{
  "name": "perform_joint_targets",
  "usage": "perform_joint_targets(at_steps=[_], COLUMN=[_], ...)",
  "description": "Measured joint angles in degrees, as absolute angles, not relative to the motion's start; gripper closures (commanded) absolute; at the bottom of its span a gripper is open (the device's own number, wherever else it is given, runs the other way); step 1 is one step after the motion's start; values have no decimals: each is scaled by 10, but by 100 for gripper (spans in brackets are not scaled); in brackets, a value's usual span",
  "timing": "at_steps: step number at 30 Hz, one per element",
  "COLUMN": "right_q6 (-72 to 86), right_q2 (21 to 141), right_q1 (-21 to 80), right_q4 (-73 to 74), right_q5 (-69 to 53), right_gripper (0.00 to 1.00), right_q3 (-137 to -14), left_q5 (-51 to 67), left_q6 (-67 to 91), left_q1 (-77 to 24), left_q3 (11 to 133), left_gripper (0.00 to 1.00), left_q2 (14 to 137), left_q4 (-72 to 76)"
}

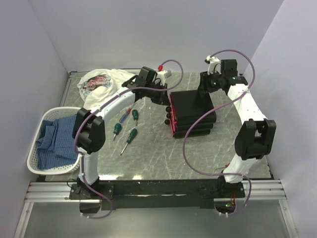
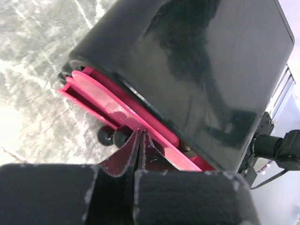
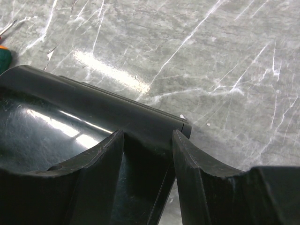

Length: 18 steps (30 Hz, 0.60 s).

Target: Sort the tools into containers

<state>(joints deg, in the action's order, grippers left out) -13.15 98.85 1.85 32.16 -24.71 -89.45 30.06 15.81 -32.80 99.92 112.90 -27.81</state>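
Top view: the drawer unit (image 1: 193, 111) sits mid-surface (image 1: 148, 163). My left gripper (image 1: 164, 95) is at the unit's pink front and my right gripper (image 1: 207, 84) at its far back corner. Green screwdrivers (image 1: 130, 139) lie left of the unit, well apart from both grippers.

Left wrist: the gripper (image 2: 140, 143) is pinched shut and empty, just beside the unit's knobs (image 2: 107, 137).

Right wrist: the gripper (image 3: 147, 159) stands open, straddling the unit's (image 3: 70, 122) top edge.

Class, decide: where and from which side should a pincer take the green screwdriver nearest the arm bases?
The screwdriver lies flat on the table, nothing touching it, so come from above and close across its thick green handle, not the thin shaft.
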Motion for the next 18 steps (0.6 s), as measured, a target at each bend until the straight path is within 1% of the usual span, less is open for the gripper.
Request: perform_joint_targets(at_steps=[12, 18], right_q6=[-131, -132], right_q2=[988, 989], right_q1=[21, 22], right_q4=[319, 319], right_q5=[-248, -246], right_gripper=[46, 46], right_q3=[-893, -893], left_q5=[295, 321], left_q6=[168, 159], left_q1=[-336, -336], left_q3=[1001, 1005], left_gripper=[99, 99], left_q2=[1143, 1143], left_q4=[-260, -258])
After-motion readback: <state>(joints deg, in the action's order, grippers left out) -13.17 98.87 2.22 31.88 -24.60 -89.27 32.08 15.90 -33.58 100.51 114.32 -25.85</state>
